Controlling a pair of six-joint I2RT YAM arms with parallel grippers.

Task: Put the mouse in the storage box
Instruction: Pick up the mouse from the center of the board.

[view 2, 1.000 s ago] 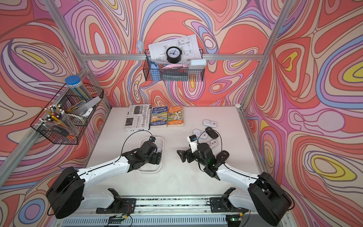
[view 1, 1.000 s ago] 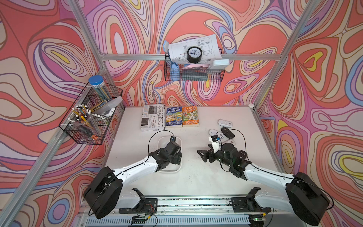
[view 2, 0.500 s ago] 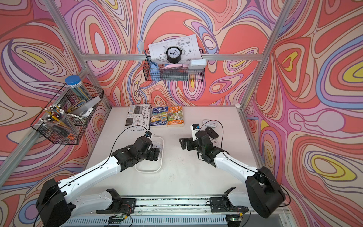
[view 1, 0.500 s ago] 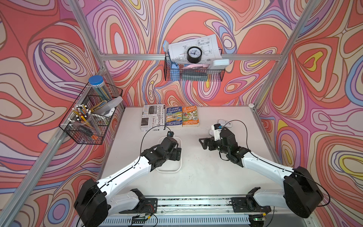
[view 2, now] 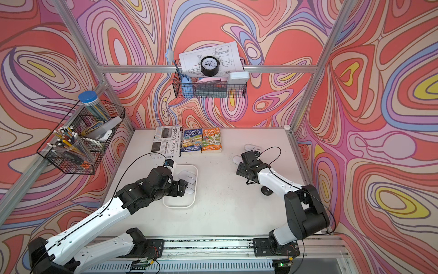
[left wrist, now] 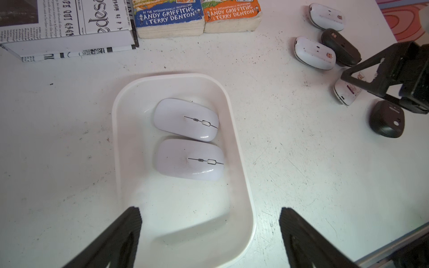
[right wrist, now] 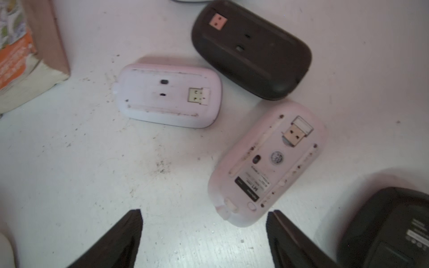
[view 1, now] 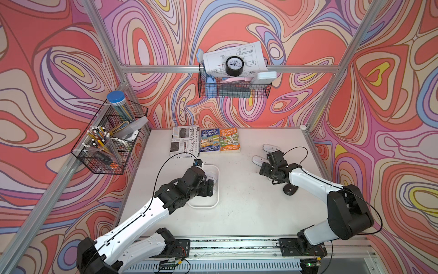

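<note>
Storage box (left wrist: 246,185) sits at 9 o'clock from table centre. Two white mice (left wrist: 185,119) are in it button-side up, packed toward its 12 o'clock end, so the 6 o'clock end has room. Left gripper (left wrist: 210,213) hovers over that end, fingers spread, empty. Loose mice lie belly-up at 2 o'clock. Right gripper (right wrist: 204,211) is over them, fingers spread, pinching nothing. Likely pick: M1-labelled white mouse (right wrist: 267,167). Its near end is just inside one fingertip (right wrist: 282,234), with the body mostly beyond the tips and skewed. Black mouse (right wrist: 250,48) is just beside its far end. I'd re-centre and yaw before closing.
</note>
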